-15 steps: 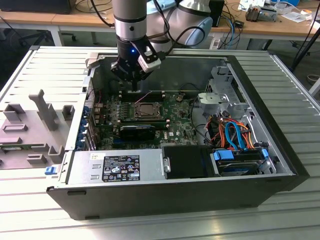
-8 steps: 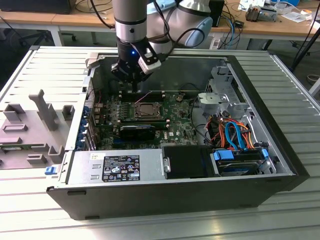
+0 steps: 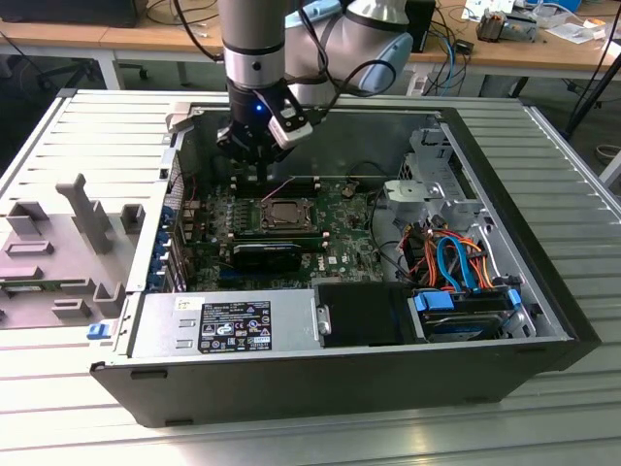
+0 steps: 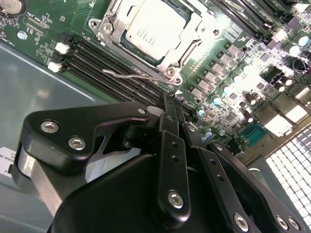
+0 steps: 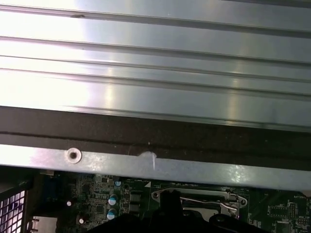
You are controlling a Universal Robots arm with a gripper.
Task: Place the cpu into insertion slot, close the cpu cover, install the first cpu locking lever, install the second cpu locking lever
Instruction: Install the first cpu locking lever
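The cpu (image 4: 154, 25) lies flat in the insertion slot (image 3: 284, 216) on the green motherboard. Its dull silver top shows through the square cut-out of the cpu cover (image 4: 193, 35), which lies down over it. A thin wire locking lever (image 4: 141, 75) runs along the socket edge nearest my gripper and also shows in the first wrist view as the lever (image 5: 206, 201). My gripper (image 4: 170, 103) hangs just beyond that edge, above the long black card slots (image 4: 109, 63), fingers together with nothing between them. In the exterior view the gripper (image 3: 254, 173) hovers over the board behind the socket.
The open computer case wall (image 3: 340, 374) rings the board. A labelled power supply (image 3: 223, 325) sits in front, with a drive cage (image 3: 466, 313) and orange and blue cables (image 3: 448, 254) on the exterior view's right. Grey fixtures (image 3: 68, 243) stand on the ribbed table.
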